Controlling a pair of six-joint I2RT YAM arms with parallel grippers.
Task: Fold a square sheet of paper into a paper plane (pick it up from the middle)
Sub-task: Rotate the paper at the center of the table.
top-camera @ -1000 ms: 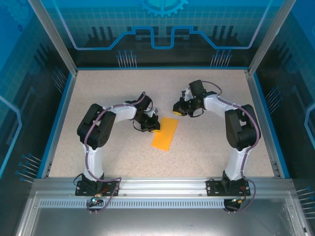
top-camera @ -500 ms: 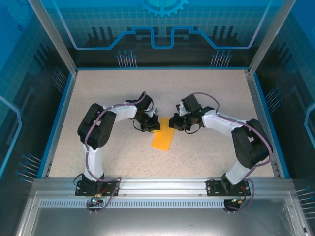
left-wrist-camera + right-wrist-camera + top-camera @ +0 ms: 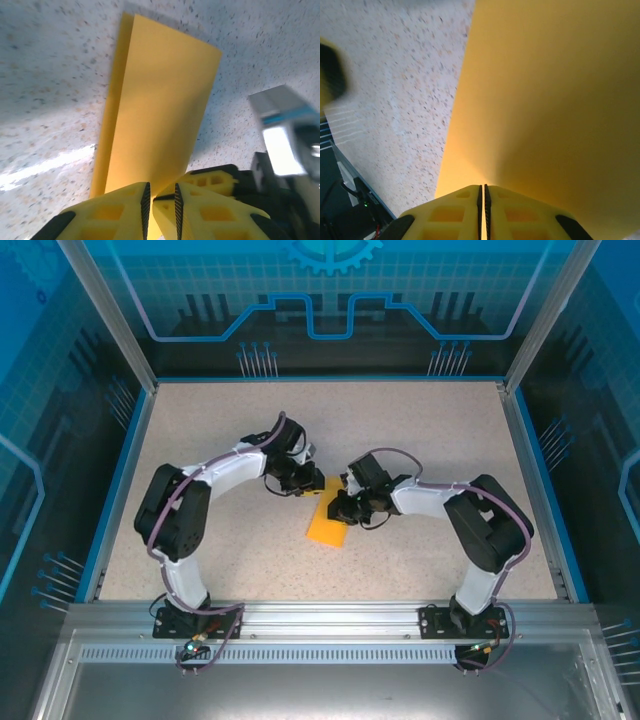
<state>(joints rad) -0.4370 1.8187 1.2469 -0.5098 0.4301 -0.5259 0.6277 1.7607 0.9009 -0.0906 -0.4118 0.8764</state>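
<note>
The square sheet of paper (image 3: 326, 527) lies on the table folded in half into a long orange-yellow strip, its two layers slightly offset in the left wrist view (image 3: 160, 110). My left gripper (image 3: 312, 486) is at the strip's far end, its jaws (image 3: 160, 200) parted by a narrow gap over the paper's edge. My right gripper (image 3: 338, 510) is low over the strip's right side. Its fingers are slightly open with the tips on the paper (image 3: 550, 100). One of its yellow fingers (image 3: 215, 180) sits right beside my left jaws.
The speckled tabletop (image 3: 230, 430) is bordered by a blue rim (image 3: 118, 490) and glass walls. Both grippers crowd together at the paper's far end. An aluminium rail (image 3: 330, 615) runs along the near edge by the arm bases.
My right gripper has swung left and down onto the paper, next to the left one. The left jaws, shut before, have parted slightly, and the left arm has shifted a little.
</note>
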